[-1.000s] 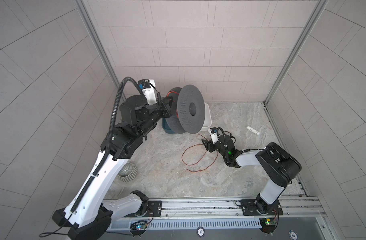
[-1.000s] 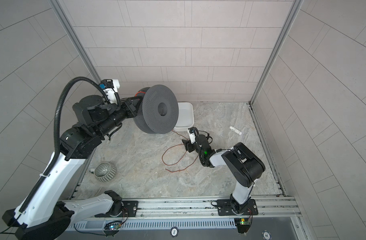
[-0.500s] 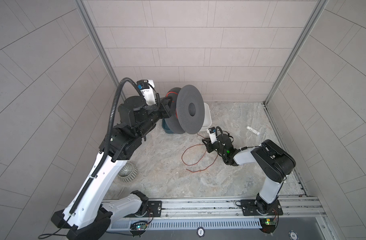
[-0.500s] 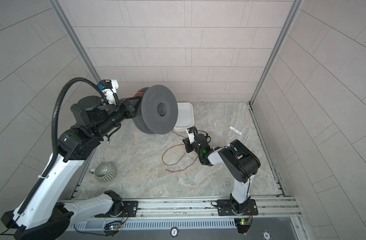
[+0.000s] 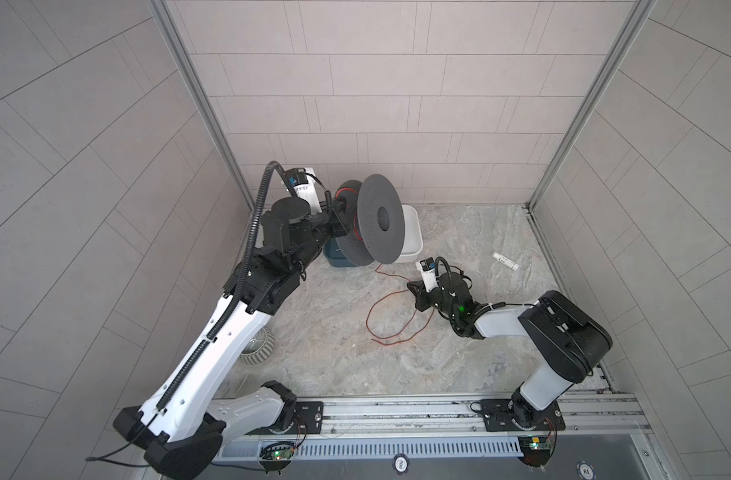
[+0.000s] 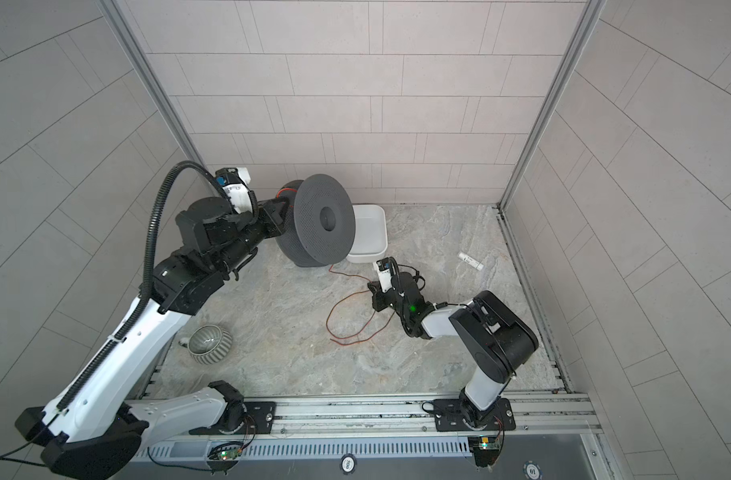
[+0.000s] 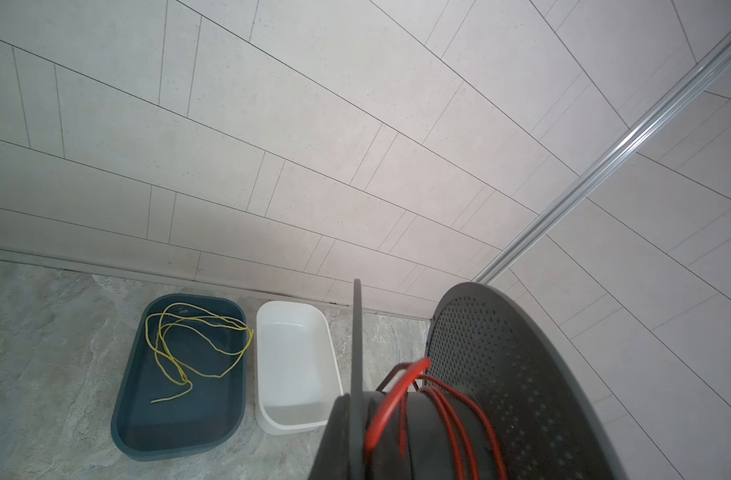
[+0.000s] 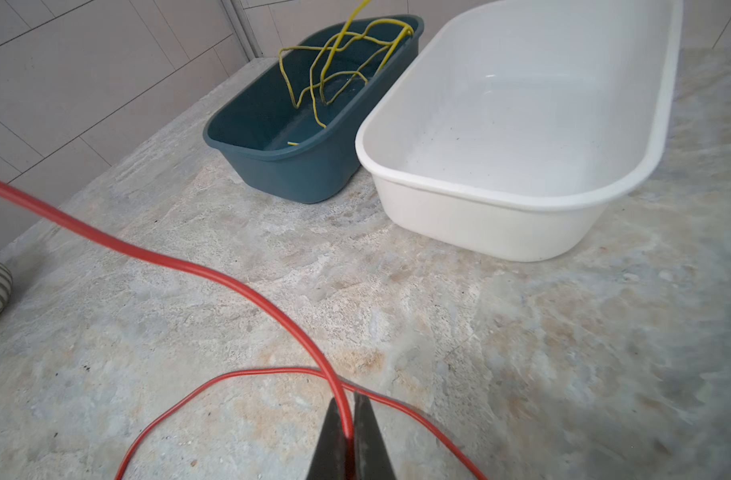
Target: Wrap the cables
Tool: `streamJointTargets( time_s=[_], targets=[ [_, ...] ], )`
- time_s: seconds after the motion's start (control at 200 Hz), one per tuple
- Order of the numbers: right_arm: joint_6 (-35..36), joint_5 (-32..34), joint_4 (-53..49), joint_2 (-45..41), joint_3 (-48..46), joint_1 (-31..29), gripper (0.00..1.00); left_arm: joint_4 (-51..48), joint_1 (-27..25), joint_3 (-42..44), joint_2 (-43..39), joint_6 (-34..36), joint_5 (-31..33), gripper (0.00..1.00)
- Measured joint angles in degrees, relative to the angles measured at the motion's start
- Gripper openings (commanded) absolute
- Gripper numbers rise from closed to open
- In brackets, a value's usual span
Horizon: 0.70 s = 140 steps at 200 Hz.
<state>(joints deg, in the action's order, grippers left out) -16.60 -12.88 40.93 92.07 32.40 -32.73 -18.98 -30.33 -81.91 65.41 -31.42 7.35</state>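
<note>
In both top views the spool point(image 5: 380, 224) hides the fingertips of the left claw point(image 5: 341, 209). In a top view it also hides most of the blue bin point(image 5: 334, 259), and the left arm point(image 5: 214, 332) covers part of the striped bowl point(image 5: 259, 351). The small white item point(image 5: 505, 261) on the worktop point(image 5: 459, 365) is too small to identify. In the right wrist view the frame edge cuts off the right claw point(image 8: 347, 432) behind its tips, the red wire point(image 8: 231, 282), the striped bowl and the white bin point(image 8: 480, 224). The left wrist view crops the spool.

Robot lab test cell, not a lived-in room: tile-print panel walls point(image 5: 376, 104) on aluminium corner posts point(image 5: 203, 104), stone-look counter point(image 5: 459, 353), left arm point(image 5: 214, 345) and right arm point(image 5: 563, 336) bolted to an aluminium rail point(image 5: 397, 409), bare circuit boards point(image 5: 277, 454) exposed.
</note>
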Motion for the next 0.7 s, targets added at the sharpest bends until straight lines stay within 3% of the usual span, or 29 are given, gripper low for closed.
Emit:
streamJointTargets(
  time_s=[0.27,0.701],
  targets=[
    [4.57,3.34,-10.99,-12.11,0.04,-3.93,0.00,4.57,0.00,3.02,3.02,0.57,6.10,0.00],
    [8.48,6.75,-25.92,-22.40,0.68,-9.42,0.00,14.19,0.00,11.19,4.96,2.36,10.49,0.00]
  ],
)
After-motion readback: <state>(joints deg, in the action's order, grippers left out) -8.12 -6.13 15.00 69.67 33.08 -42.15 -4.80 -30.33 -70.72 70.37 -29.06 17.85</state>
